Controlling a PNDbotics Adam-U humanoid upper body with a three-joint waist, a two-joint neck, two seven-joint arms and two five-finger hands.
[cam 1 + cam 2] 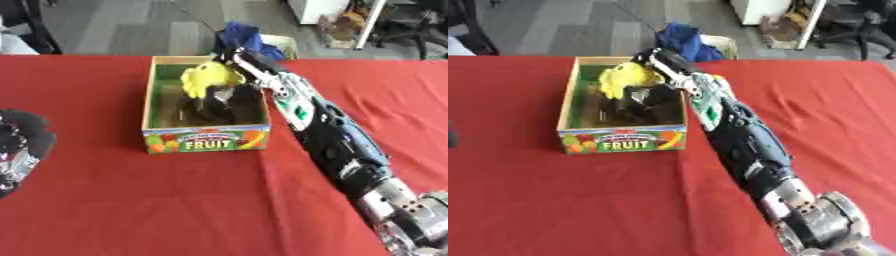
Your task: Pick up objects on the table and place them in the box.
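Observation:
A cardboard box (pixel 206 140) with "FRUIT" printed on its front stands on the red table, left of the middle. My right arm reaches in from the lower right, and my right hand (pixel 219 102) points level over the box. A yellow object (pixel 206 77) sits at the back of the box, up against the top of that hand. The hand does not hold it. My left hand (pixel 19 142) rests at the left edge of the left eye view, away from the box.
The red cloth (pixel 131 200) covers the whole table. A blue bundle (pixel 677 37) lies just behind the box, past the far edge. Chairs and clutter stand on the floor beyond.

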